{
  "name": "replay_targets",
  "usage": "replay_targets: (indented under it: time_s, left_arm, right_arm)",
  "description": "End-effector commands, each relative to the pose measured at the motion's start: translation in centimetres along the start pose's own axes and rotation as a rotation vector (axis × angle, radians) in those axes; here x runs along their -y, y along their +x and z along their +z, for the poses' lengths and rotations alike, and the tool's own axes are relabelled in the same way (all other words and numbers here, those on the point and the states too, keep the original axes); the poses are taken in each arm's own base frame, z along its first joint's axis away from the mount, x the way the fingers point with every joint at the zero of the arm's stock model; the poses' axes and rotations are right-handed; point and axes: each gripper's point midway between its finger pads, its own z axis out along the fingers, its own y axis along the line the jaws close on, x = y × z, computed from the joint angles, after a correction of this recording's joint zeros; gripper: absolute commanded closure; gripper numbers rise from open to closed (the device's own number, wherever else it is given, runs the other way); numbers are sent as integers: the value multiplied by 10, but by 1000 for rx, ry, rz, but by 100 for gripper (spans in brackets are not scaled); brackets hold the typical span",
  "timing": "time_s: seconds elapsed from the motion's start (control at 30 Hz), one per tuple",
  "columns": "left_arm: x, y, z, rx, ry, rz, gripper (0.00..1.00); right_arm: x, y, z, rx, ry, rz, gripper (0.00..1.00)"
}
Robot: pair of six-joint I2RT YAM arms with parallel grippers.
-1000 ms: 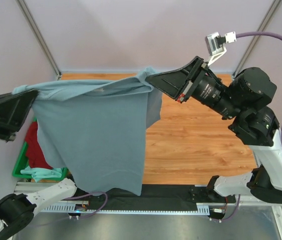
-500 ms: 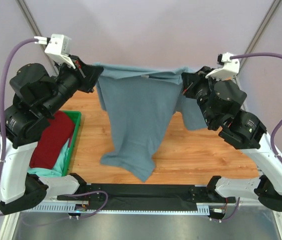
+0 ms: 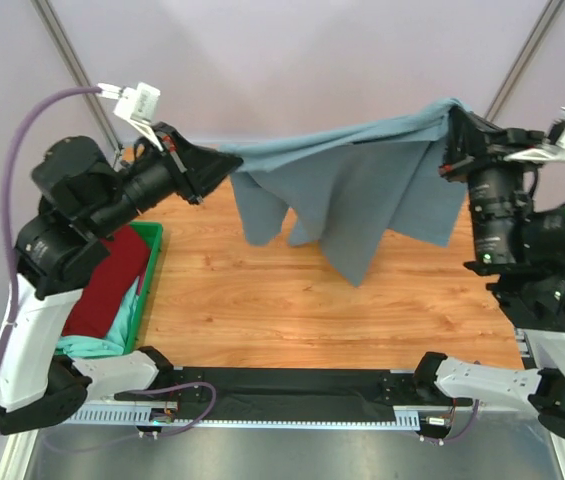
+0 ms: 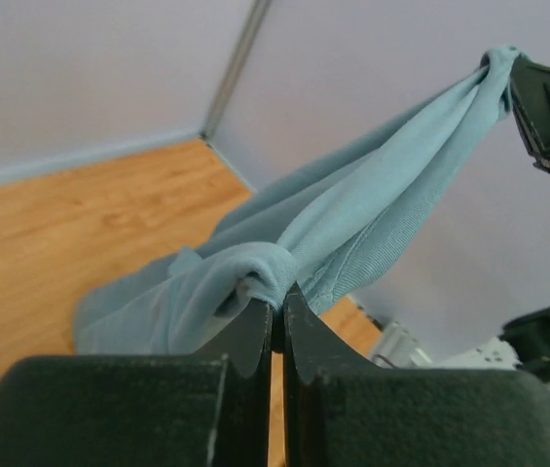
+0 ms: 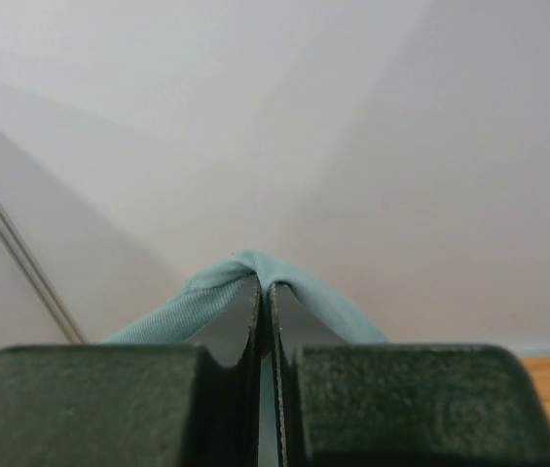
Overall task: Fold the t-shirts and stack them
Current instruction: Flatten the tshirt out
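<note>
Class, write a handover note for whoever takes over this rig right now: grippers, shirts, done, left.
Left gripper: shut on the grey-blue t-shirt.
Right gripper: shut on its other end.
It hangs stretched between them over the table, unfolded.
Dark red t-shirt and mint-green t-shirt lie in the green bin.
Done: nothing folded or stacked.
Left: fold and stack all three.

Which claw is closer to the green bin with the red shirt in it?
Left. The left gripper is raised just beyond the green bin, to its right; the right gripper is up at the far opposite side. Both clamp the grey-blue t-shirt.
</note>
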Motion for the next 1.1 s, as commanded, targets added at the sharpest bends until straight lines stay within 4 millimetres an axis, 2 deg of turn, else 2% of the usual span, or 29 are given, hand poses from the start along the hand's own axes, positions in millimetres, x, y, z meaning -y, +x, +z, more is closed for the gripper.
replay_targets:
  time_s: [0.0,0.03,0.1,0.13,0.17,0.2,0.27,0.3,0.33,0.37,0.4,0.43,0.47,0.5,0.53,0.57,0.6,0.63,0.67,0.73,0.77,0.8,0.83,0.87,0.9,0.93,1.0,1.03,1.07]
  left_arm:
    - [14,-2,-30,44,51,-144,100]
    - [15,18,-24,-15,75,-229,100]
    - [23,27,-24,-35,123,-298,100]
    - [24,40,-21,-82,134,-365,100]
    - [26,43,-19,-92,149,-385,100]
    - [26,48,-19,-111,144,-420,100]
    - [12,68,-17,-165,65,-461,100]
    - [-4,77,-15,-169,-18,-486,100]
    - [-15,90,-17,-194,-83,-506,100]
    - [-31,111,-23,-247,-179,-525,100]
    - [-42,121,-31,-255,-244,-540,100]
    - [-71,144,-35,-266,-382,-540,100]
    - [-88,169,-50,-321,-492,-555,100]
    - [-100,177,-61,-303,-561,-580,100]
    - [-124,207,-68,-330,-662,-562,100]
    - [-137,222,-76,-341,-720,-564,100]
    - [-154,250,-89,-371,-795,-572,100]
    - [-167,262,-97,-376,-847,-557,100]
    - [-175,270,-104,-372,-876,-550,100]
    - [-202,293,-122,-405,-992,-470,100]
    - [-213,300,-136,-432,-1065,-434,100]
    - [-225,300,-145,-452,-1112,-346,84]
    - [-229,301,-149,-480,-1129,-300,73]
    - [-234,304,-153,-542,-1154,-253,67]
    - [-235,298,-154,-584,-1143,-188,58]
    - [-235,296,-156,-618,-1147,-157,52]
    - [-230,298,-153,-707,-1095,-113,50]
    - [-226,299,-149,-726,-1056,-110,52]
    - [-221,297,-139,-714,-997,-114,53]
  right_arm:
    - [93,-93,-41,199,245,100,100]
    - [95,-98,-44,207,240,99,100]
    - [97,-110,-46,230,226,99,100]
    - [88,-106,-38,216,223,58,100]
    - [86,-115,-35,227,220,54,100]
    - [75,-111,-26,218,206,27,100]
    - [33,-84,9,166,151,-79,100]
    - [24,-89,17,178,147,-80,100]
    - [-4,-54,45,130,127,-151,100]
    - [-22,-35,60,111,79,-170,100]
    - [-22,-21,77,97,87,-195,100]
    - [-45,33,106,25,39,-252,100]
    - [-50,68,119,-40,26,-236,100]
    - [-47,99,135,-89,32,-258,100]
    - [-51,128,143,-135,20,-267,100]
    - [-61,189,155,-231,-17,-306,100]
    - [-66,218,157,-279,-30,-293,99]
    - [-68,254,156,-342,-51,-297,96]
    - [-78,310,153,-451,-107,-320,80]
    - [-83,358,142,-589,-118,-260,63]
    - [-79,372,130,-685,-118,-277,51]
    - [-75,399,120,-774,-79,-249,47]
    - [-61,410,97,-888,-39,-280,45]
    - [-54,418,84,-941,-12,-279,36]
    - [-48,421,71,-995,5,-274,35]
    - [-35,419,43,-1089,55,-266,34]
    - [-8,431,-4,-1222,118,-297,34]
    - [-11,411,-24,-1247,77,-238,34]
    - [-5,412,-42,-1284,93,-207,33]
